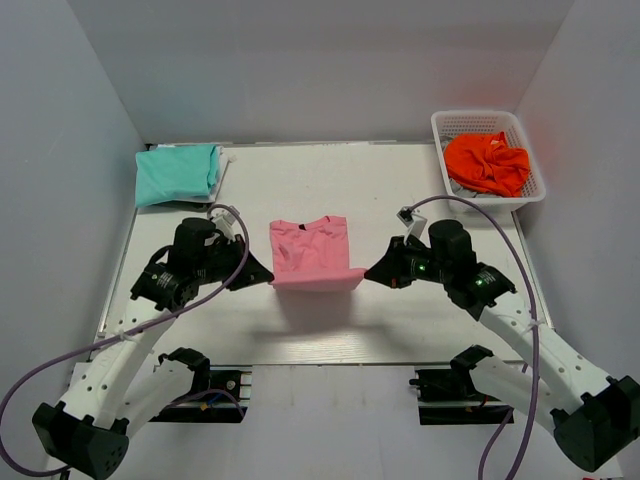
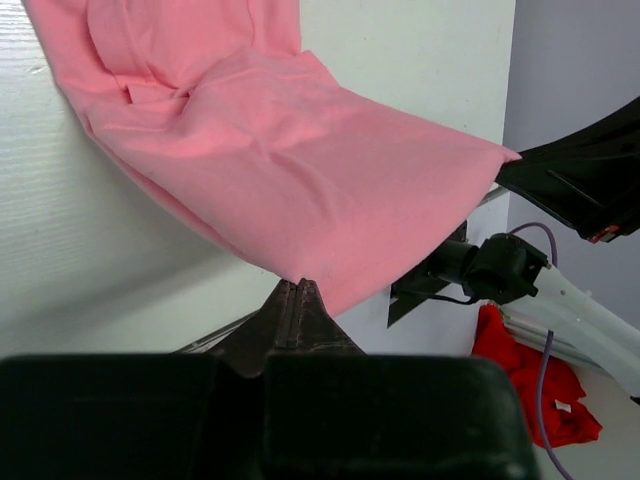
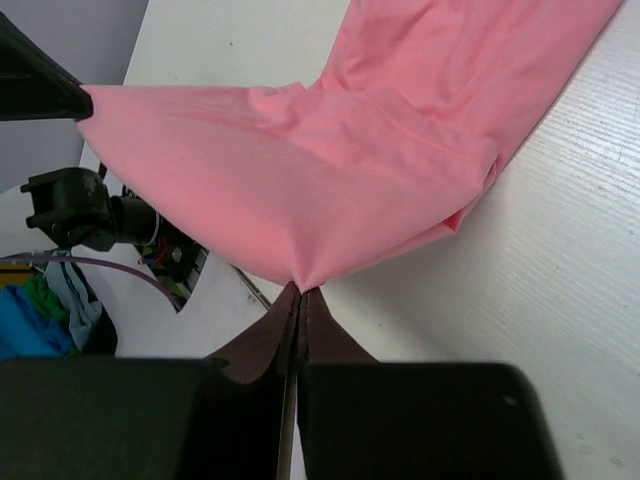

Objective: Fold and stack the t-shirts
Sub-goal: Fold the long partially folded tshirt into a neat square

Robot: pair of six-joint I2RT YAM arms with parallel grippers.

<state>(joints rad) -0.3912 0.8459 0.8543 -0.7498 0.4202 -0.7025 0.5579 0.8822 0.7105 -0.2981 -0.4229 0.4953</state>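
The light pink t-shirt (image 1: 312,255) is at the table's middle, its near edge lifted off the surface and stretched between both grippers, its far part with the collar resting on the table. My left gripper (image 1: 268,277) is shut on the shirt's near left corner (image 2: 300,282). My right gripper (image 1: 369,272) is shut on the near right corner (image 3: 300,285). The cloth sags between them in both wrist views (image 2: 280,150) (image 3: 320,170). The teal t-shirt (image 1: 177,172) lies folded at the far left corner of the table.
A white basket (image 1: 532,190) at the far right holds an orange-red cloth (image 1: 487,163). Grey walls close in the table on three sides. The table's near edge (image 1: 320,362) runs just in front of the arm bases.
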